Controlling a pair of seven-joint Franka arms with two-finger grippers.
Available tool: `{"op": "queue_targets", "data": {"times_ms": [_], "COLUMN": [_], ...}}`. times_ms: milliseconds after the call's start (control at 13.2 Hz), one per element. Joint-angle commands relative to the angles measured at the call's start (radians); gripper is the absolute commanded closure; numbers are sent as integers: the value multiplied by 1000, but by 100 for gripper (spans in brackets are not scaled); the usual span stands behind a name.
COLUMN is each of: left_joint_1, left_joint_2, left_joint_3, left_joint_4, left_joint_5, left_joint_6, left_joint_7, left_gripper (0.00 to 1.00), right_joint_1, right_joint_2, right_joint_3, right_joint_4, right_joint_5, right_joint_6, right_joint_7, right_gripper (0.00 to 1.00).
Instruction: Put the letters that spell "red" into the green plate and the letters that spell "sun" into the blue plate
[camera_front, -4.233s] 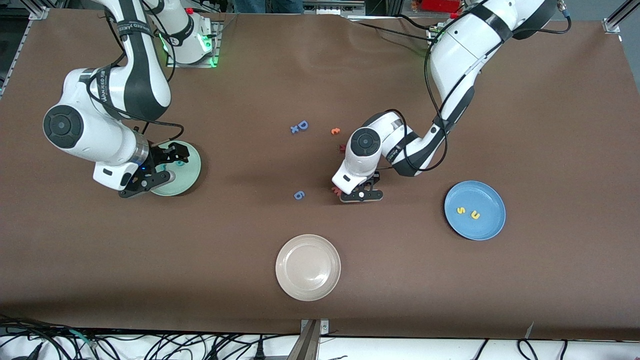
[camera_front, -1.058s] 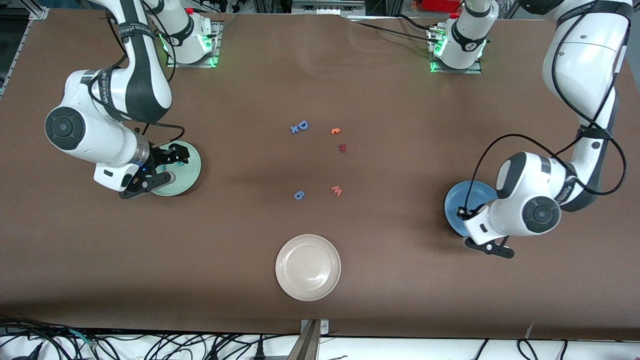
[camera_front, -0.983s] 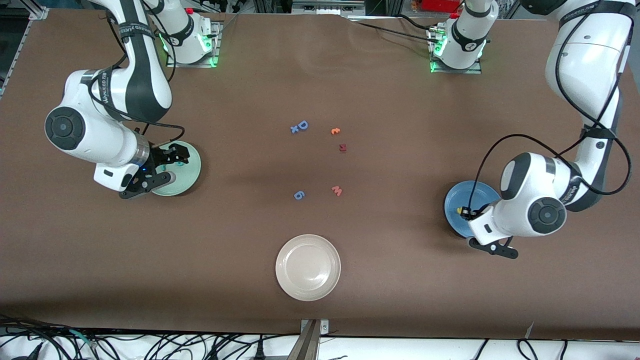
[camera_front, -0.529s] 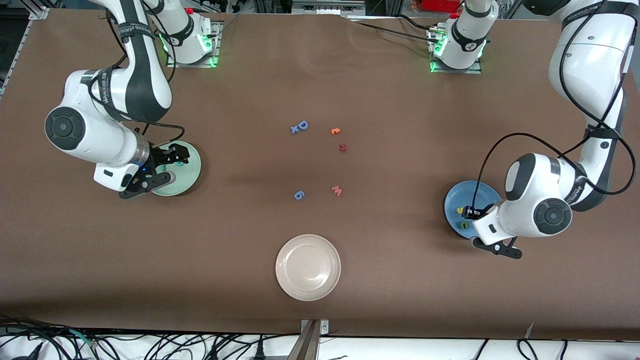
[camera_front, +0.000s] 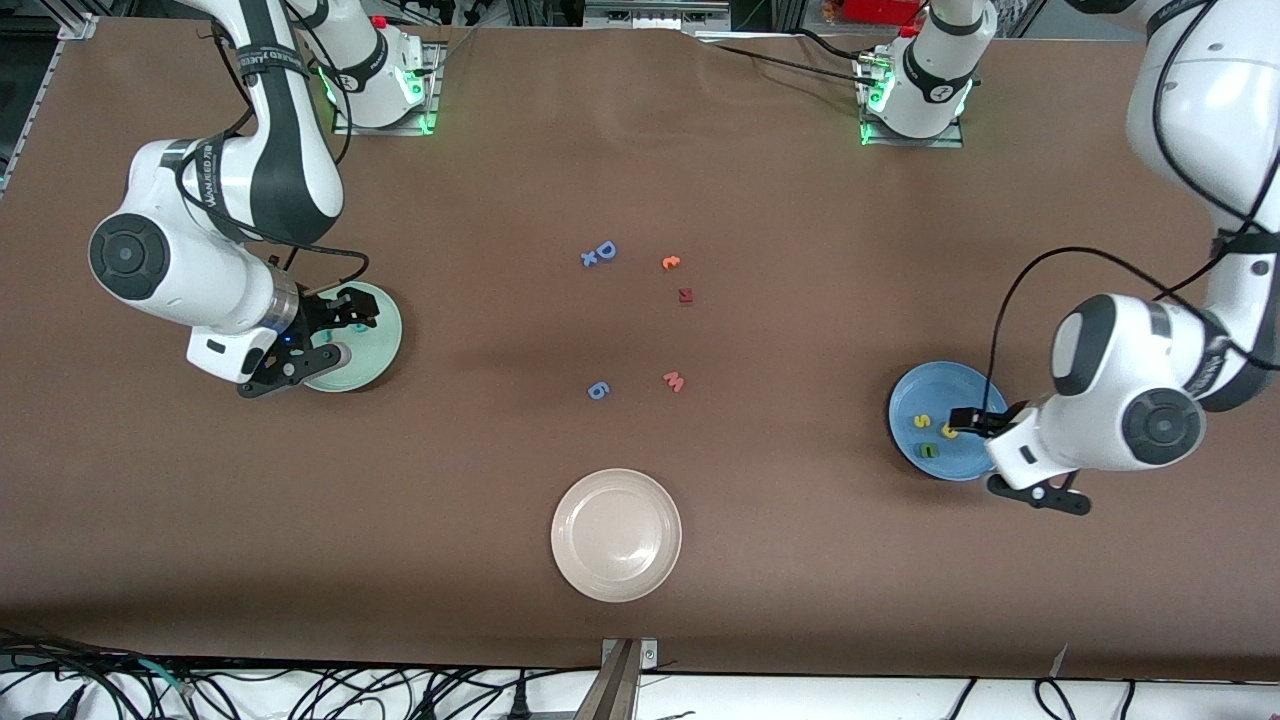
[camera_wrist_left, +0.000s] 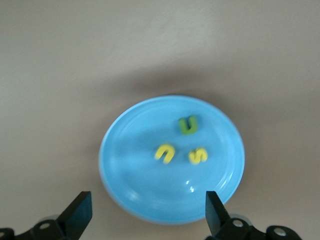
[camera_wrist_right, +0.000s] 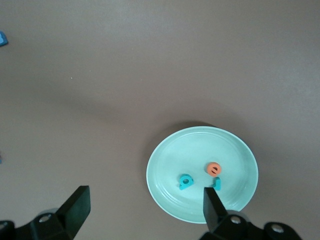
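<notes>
Front view: left gripper (camera_front: 985, 430) spread, empty, over blue plate (camera_front: 905, 400) rim; right gripper (camera_front: 318, 335) spread, waits over green plate (camera_front: 385, 345).

Left wrist view: s (camera_wrist_left: 198, 156), u (camera_wrist_left: 164, 153), n (camera_wrist_left: 188, 125) lie in blue plate. Lift straight, don't clip rim.

Right wrist view: r (camera_wrist_right: 216, 184), e (camera_wrist_right: 214, 169), d (camera_wrist_right: 185, 182) in green plate. Sorting looks unfinished.

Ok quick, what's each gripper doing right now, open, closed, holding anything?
Left gripper: open, empty, over the blue plate.
Right gripper: open, empty, over the green plate.
</notes>
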Motion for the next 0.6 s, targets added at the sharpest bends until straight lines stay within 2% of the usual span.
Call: {"op": "queue_targets", "data": {"times_ms": [0,529], "left_joint_1": [23,34], "left_joint_2": [-72,-139], "left_joint_3": [0,0], "left_joint_4": [-18,-14], "left_joint_5": [-8,-10], "left_joint_6": [-66,-146], "left_joint_7": [21,19], "left_gripper": [0,0], "right_joint_1": [-2,33], "right_joint_2": [9,9], "right_joint_3": [-1,0], "right_joint_4": [43,112], "right_joint_5": [-14,-38], "right_joint_6": [-23,-25], "right_joint_7": [58,310], "right_gripper": [0,0]}}
